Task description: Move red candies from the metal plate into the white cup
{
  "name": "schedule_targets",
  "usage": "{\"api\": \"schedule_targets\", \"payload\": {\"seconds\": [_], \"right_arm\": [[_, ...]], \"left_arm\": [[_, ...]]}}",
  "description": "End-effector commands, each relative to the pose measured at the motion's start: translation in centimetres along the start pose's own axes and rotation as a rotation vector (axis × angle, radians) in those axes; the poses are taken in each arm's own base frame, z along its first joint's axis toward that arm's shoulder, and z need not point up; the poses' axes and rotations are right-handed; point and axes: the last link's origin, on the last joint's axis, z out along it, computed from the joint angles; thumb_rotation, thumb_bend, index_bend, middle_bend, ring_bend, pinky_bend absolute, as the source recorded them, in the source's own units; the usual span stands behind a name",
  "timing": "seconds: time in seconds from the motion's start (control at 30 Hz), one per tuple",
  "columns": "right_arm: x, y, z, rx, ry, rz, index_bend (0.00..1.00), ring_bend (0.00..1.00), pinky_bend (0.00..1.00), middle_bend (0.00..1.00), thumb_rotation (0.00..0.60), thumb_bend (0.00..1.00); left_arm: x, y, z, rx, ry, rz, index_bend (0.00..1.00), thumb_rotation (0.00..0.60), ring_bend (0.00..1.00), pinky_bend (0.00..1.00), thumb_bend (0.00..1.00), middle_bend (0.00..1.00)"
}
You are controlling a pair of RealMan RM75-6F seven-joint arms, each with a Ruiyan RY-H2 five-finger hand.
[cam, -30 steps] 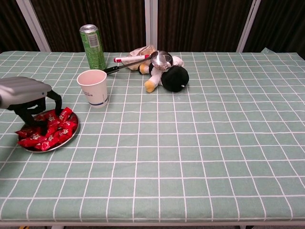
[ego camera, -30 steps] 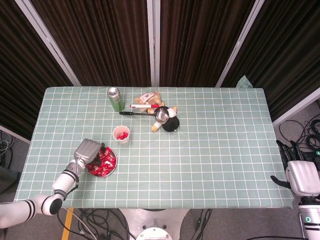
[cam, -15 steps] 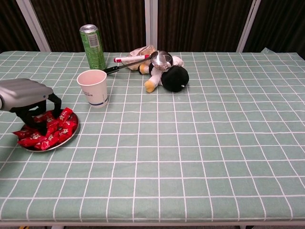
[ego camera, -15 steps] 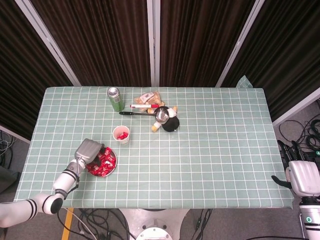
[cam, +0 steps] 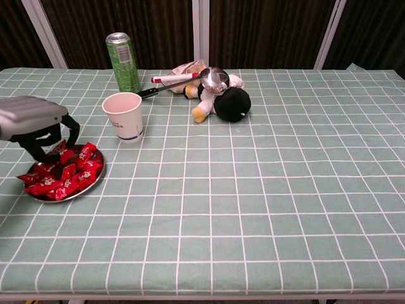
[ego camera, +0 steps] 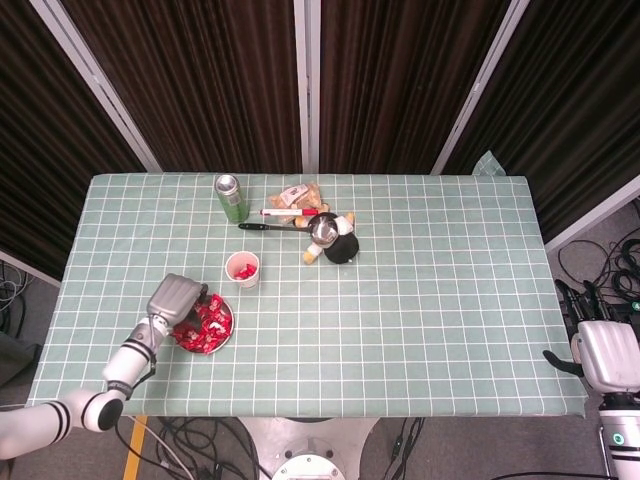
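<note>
The table [cam: 266, 190] wears a pale green checked cloth. The left hand [cam: 35, 123] hovers just above the metal plate [cam: 93, 180], fingers curled down, pinching one of the red candies [cam: 58, 149] lifted off the heap. The right hand [ego camera: 603, 352] hangs off the table's near right corner; whether it is spread or closed cannot be told. Behind the plate stands the white cup [cam: 124, 116], candies inside, with a small blue mark too blurred to read. The green can [cam: 123, 62] has unreadable print
</note>
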Motion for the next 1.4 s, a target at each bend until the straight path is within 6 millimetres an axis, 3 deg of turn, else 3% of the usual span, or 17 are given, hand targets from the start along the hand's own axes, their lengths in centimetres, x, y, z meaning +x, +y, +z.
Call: {"api": "schedule_targets", "payload": {"seconds": [0.03,0.23,0.4,0.63,0.87,1.17,1.4], "right_arm": [[0.0,0.0,0.0,0.002,0.0,0.001,0.02,0.0,0.23,0.18,0.6,0.02],[-0.1,0.0,0.0,0.004,-0.002,0.005,0.03,0.0,0.23,0.18,0.6,0.02],[-0.1,0.1,-0.1,0.002,-0.001,0.007,0.03,0.0,0.23,0.18,0.6,0.02],[-0.2,0.4,-0.1,-0.007,-0.002,0.008,0.03,0.0,0.23,0.18,0.6,0.02],[-0.2,0.7,-0.2,-0.017,-0.001,0.01,0.03,0.0,0.24,0.18,0.6,0.02],[-0.3,0.8,-0.1,-0.019,-0.004,0.017,0.02,0.0,0.24,0.18,0.6,0.02],[-0.2,0.6,0.1,-0.004,0.002,0.018,0.03,0.0,0.24,0.18,0.6,0.02]], "left_arm": [[1.9,-0.2,-0.6,-0.003,0.061,-0.045,0.63,0.6,0.95,1.0,0.37,0.99],[6.4,0.6,-0.7,-0.045,0.173,-0.101,0.63,0.6,0.95,1.0,0.37,0.99],[9.2,1.9,1.1,-0.08,0.2,-0.125,0.63,0.6,0.95,1.0,0.37,0.99],[10.3,3.9,4.3,-0.102,0.164,-0.11,0.62,0.6,0.95,1.0,0.37,0.99],[9.4,4.7,6.2,-0.085,0.097,-0.067,0.61,0.6,0.95,1.0,0.37,0.99],[9.5,5.2,5.4,-0.099,0.095,-0.101,0.43,0.6,0.94,1.0,0.36,0.98],[10.3,3.6,2.0,-0.094,0.191,-0.16,0.36,0.6,0.94,1.0,0.33,0.96]]}}
